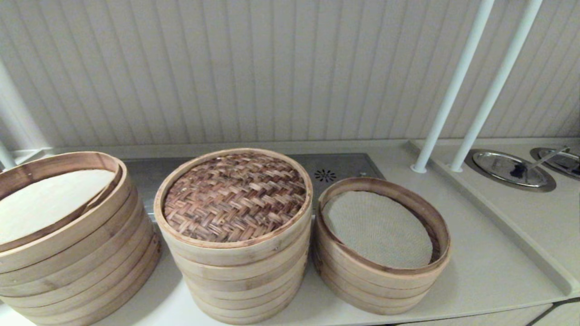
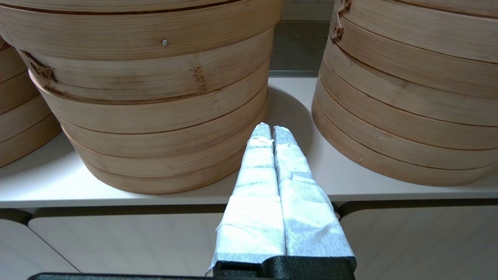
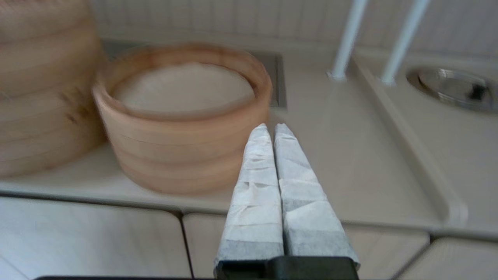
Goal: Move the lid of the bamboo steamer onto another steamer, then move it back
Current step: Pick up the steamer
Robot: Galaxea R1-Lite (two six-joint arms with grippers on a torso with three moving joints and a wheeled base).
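Observation:
The bamboo steamer lid (image 1: 234, 195), dark herringbone weave with a pale band rim, lies flat on top of the middle, medium-width stack of pale rings (image 1: 240, 285). It covers that stack's liner. Neither arm shows in the head view. My left gripper (image 2: 271, 126) is shut and holds nothing; it hovers in front of the counter edge, pointing at the gap to the left of the middle stack (image 2: 155, 116). My right gripper (image 3: 271, 126), also shut with nothing in it, hangs before the counter edge near the short stack (image 3: 183, 128).
A wider stack with a plain cream liner (image 1: 68, 244) stands at the left. A shorter stack with a grey-beige mesh liner (image 1: 380, 253) touches the middle one on the right. Two white poles (image 1: 453, 86) and round metal lids (image 1: 509, 168) are at the back right.

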